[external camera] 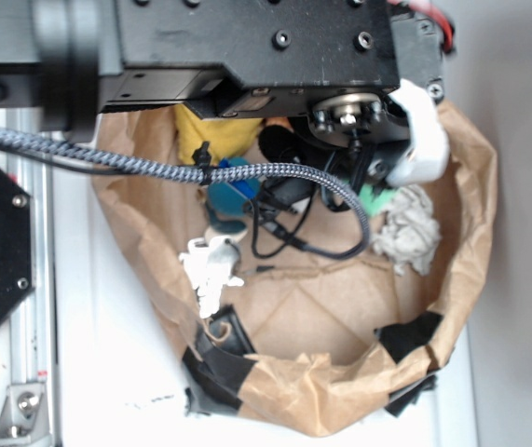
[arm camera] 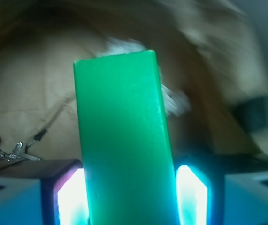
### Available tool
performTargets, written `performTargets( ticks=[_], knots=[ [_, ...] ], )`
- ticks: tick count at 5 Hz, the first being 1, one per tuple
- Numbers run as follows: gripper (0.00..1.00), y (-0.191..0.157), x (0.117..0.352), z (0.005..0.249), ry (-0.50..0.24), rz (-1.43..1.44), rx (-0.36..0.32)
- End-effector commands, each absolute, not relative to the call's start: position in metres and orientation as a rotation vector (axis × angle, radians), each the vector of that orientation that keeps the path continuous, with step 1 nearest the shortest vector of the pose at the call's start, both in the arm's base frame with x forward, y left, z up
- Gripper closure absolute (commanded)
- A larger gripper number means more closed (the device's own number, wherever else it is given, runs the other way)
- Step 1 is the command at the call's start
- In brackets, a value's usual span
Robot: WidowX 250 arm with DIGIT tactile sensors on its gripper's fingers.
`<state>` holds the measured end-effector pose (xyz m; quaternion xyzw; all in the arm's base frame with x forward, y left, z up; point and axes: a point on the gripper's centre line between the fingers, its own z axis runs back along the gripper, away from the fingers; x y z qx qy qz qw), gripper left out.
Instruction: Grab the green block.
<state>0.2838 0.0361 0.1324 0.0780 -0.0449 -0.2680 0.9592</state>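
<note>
The green block [arm camera: 122, 131] fills the middle of the wrist view, a smooth slab standing lengthwise between my two fingers. My gripper [arm camera: 130, 199] is shut on it, with the glowing pads [arm camera: 70, 197] pressed against its long sides. It hangs above the brown paper floor of the bag. In the exterior view only a small corner of the green block [external camera: 369, 197] shows under the black arm, which hides the fingers.
A brown paper bag [external camera: 312, 400] with black tape on its rim surrounds the work area. Inside lie a crumpled grey-white cloth [external camera: 410, 230], a teal-blue ball [external camera: 228, 191], a yellow object [external camera: 211, 135] and a white clip-like piece [external camera: 211, 265]. A braided cable [external camera: 154, 168] crosses above.
</note>
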Motion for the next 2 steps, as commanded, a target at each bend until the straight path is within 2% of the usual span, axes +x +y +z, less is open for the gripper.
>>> performTargets(
  ticks=[1,2],
  knots=[
    [1.00,-0.0335,0.2811,0.1545,-0.133,-0.214,0.066],
    [1.00,-0.0375,0.2784,0.1457,-0.119,-0.185,0.113]
  ],
)
